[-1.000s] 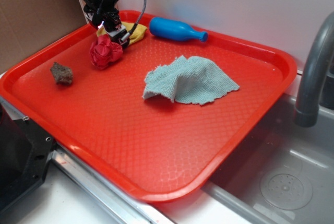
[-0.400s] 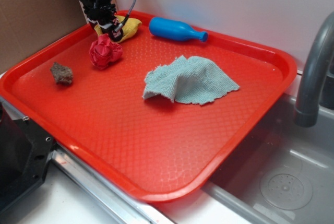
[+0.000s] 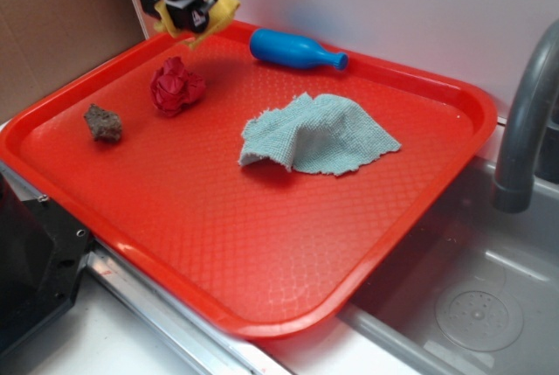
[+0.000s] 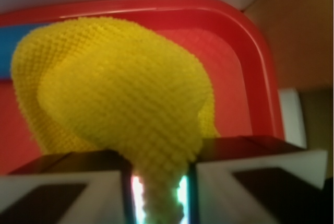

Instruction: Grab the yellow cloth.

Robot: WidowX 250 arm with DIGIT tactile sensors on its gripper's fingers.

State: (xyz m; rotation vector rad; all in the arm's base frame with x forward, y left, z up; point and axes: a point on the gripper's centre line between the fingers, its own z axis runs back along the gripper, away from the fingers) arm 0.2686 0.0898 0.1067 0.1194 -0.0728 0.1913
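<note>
The yellow cloth (image 3: 218,17) hangs from my gripper (image 3: 188,18) above the far left corner of the red tray (image 3: 262,244), clear of its surface. In the wrist view the yellow cloth (image 4: 120,93) fills most of the frame and is pinched between my two fingers (image 4: 78,182), with the gripper (image 4: 159,192) shut on its lower fold. The tray's rim (image 4: 250,67) shows behind it.
A small red fabric wad (image 3: 176,86) lies just below the gripper. A blue bottle (image 3: 295,50) lies at the tray's back edge. A pale blue-green cloth (image 3: 316,135) lies mid-tray. A brown lump (image 3: 103,122) sits at the left. A sink and grey faucet (image 3: 524,121) are to the right.
My gripper has closed on the yellow cloth and risen from the tray's back corner, lifting the cloth off the surface. The other things have not moved.
</note>
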